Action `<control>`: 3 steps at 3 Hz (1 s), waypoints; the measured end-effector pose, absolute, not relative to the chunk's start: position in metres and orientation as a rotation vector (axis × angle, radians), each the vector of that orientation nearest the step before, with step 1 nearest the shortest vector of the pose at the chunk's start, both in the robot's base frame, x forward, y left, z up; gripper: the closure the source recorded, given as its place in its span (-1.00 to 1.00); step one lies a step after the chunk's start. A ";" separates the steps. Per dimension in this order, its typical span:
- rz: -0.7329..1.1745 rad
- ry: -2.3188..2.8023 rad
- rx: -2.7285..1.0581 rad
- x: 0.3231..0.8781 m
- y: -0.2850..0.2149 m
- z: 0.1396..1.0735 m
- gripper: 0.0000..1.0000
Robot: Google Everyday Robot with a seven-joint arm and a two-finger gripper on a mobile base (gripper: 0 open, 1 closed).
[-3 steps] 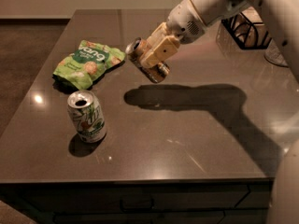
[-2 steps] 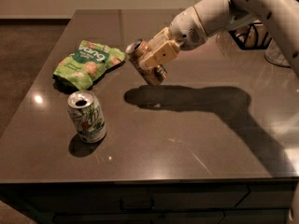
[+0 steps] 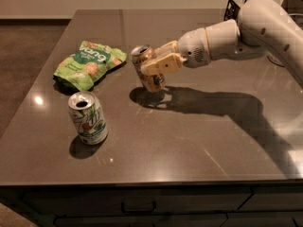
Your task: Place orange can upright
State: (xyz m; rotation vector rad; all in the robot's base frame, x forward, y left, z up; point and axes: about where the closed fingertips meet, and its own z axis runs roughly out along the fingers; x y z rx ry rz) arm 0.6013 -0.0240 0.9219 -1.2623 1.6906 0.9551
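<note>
The orange can has a coppery label and a silver top. It stands nearly upright, tilted slightly left, with its base at or just above the dark table near the middle. My gripper reaches in from the right and is shut on the can around its middle. The cream fingers cover part of the label. The can's shadow lies right under it.
A white and green can stands upright at front left. A green snack bag lies at back left. A black wire basket sits at the back right edge. My arm spans the right side.
The gripper lowered the orange can toward the table and turned it from tilted to nearly upright. The arm dropped lower. The other can and the bag stayed put.
</note>
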 end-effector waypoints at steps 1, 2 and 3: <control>0.999 1.619 -1.123 0.605 -0.028 0.919 1.00; 1.001 1.550 -1.047 0.605 -0.031 0.916 0.62; 0.967 1.503 -1.066 0.598 -0.033 0.909 0.19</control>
